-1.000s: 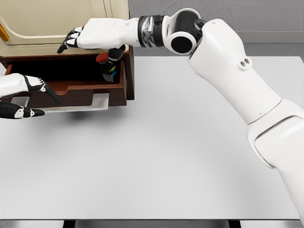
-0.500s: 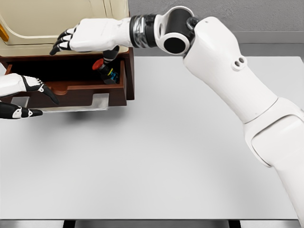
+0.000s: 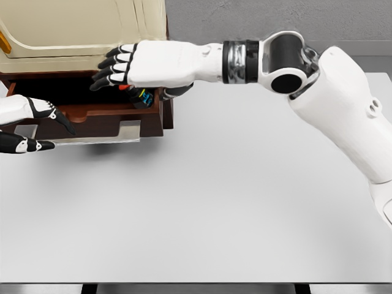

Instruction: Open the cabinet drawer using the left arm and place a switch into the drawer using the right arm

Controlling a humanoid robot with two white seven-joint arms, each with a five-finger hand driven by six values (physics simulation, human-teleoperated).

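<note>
There is only one view, taken from the robot's head, and it looks forward and down on the white desk (image 3: 214, 208) from rather near. The cabinet (image 3: 73, 30) with its open drawer (image 3: 98, 119) fills the upper left corner, and a grey wall closes the top. No second view shares this scene.

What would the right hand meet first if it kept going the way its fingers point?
Probably the cabinet front, just above the open drawer. The right hand points left over the drawer; depth is unclear.
</note>
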